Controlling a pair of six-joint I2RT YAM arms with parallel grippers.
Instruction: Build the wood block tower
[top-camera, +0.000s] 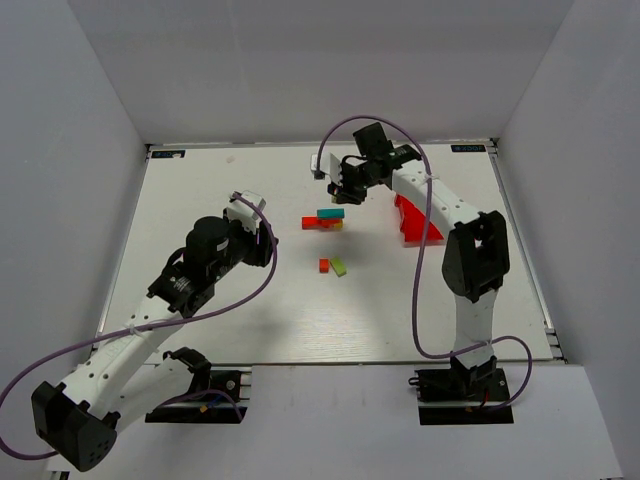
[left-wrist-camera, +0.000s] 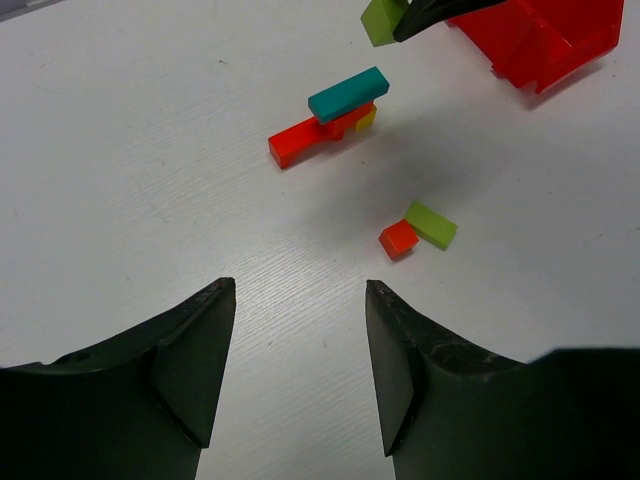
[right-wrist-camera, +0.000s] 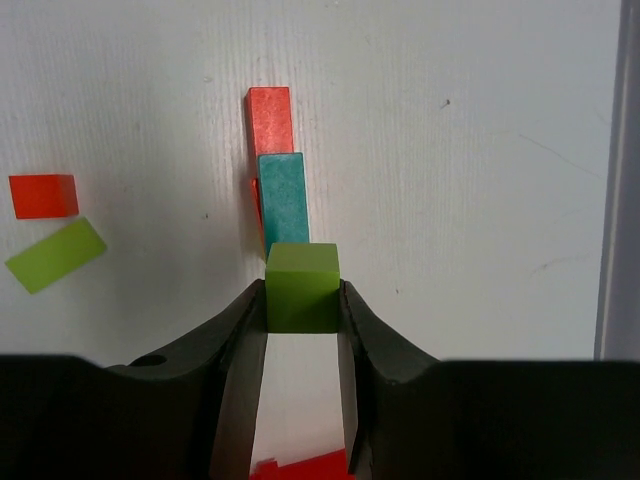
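Near the tower (right-wrist-camera: 282, 195) — right claw (right-wrist-camera: 303, 300) grips green cube (right-wrist-camera: 302, 280).

The left arm (top-camera: 130, 350) and right arm (top-camera: 440, 205) have white shells and black joints; a purple cable (top-camera: 417, 300) loops along each. The left end effector (left-wrist-camera: 300, 295) and right end effector (right-wrist-camera: 303, 300) have matte-black fingers (left-wrist-camera: 190, 360).

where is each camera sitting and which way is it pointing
Top external: fixed above and behind the robot, looking down on the table; left arm and right arm show.
Left wrist: on the left arm, facing the wood block tower; open left gripper fills the bottom.
Right wrist: looks down on the tower; right gripper clamps a green cube.
Shared: both wrist views show the tower, green cube, loose red cube, lime bar.
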